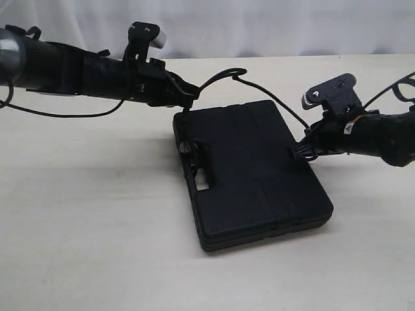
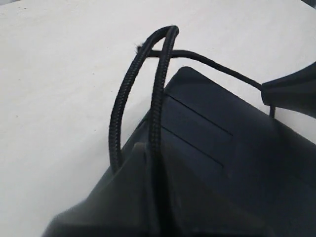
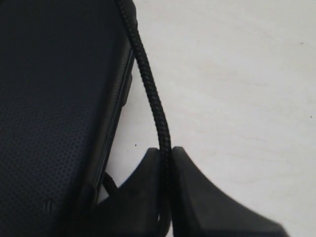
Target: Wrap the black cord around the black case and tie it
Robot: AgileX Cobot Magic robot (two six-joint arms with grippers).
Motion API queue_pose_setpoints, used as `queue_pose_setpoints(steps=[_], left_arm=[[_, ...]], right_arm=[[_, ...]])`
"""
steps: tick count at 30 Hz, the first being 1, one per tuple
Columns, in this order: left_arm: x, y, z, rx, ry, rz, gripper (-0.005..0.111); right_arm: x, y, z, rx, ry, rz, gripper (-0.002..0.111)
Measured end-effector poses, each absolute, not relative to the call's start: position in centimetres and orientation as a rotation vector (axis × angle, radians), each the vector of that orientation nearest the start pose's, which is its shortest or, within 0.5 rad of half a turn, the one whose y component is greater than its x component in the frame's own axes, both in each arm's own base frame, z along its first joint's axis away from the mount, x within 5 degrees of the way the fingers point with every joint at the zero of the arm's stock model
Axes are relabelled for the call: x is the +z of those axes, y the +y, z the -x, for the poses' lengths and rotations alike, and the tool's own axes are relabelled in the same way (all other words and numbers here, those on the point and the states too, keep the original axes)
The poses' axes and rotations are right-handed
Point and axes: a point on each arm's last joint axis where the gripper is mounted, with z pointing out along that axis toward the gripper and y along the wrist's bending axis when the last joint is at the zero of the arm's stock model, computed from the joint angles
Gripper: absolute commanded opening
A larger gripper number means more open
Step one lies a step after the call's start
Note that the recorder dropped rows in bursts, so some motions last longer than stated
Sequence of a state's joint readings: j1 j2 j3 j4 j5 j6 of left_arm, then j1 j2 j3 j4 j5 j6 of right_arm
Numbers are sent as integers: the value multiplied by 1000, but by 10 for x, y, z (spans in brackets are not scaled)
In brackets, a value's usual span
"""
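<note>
The black case [image 1: 253,172] lies flat in the middle of the table, its handle slot facing left. The black cord [image 1: 224,73] arches in a loop above the case's far edge and runs down to the right. My left gripper [image 1: 188,100] hangs over the case's far left corner, shut on the black cord [image 2: 157,106], which doubles over itself above the black case [image 2: 222,148]. My right gripper [image 1: 303,152] sits at the case's right edge, shut on the black cord [image 3: 153,98] beside the black case [image 3: 54,98].
The pale table [image 1: 84,227] spreads out round the case. A thin glossy robot cable [image 1: 58,115] hangs under the left arm, and another cable [image 1: 395,87] loops by the right arm. A white backdrop [image 1: 259,26] rises behind the table.
</note>
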State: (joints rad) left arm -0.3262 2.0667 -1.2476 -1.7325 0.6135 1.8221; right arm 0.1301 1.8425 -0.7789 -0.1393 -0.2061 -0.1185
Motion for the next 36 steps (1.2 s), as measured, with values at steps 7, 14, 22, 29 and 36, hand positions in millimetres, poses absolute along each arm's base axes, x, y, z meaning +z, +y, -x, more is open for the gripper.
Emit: queue_pose_setpoints(steps=[7, 14, 22, 29, 36], left_arm=[[158, -185, -392, -807, 2049, -739, 0], [156, -182, -395, -745, 2077, -713, 0], [156, -183, -394, -754, 2073, -718, 0], [160, -188, -390, -848, 2032, -753, 0], [159, -188, -390, -833, 2039, -749, 0]], right_arm=[[124, 46, -332, -33, 2323, 471, 4], [133, 45, -329, -47, 2317, 508, 4], [138, 71, -323, -20, 2264, 647, 4], [140, 81, -322, -1, 2226, 678, 4], [143, 81, -323, 16, 2206, 629, 4]])
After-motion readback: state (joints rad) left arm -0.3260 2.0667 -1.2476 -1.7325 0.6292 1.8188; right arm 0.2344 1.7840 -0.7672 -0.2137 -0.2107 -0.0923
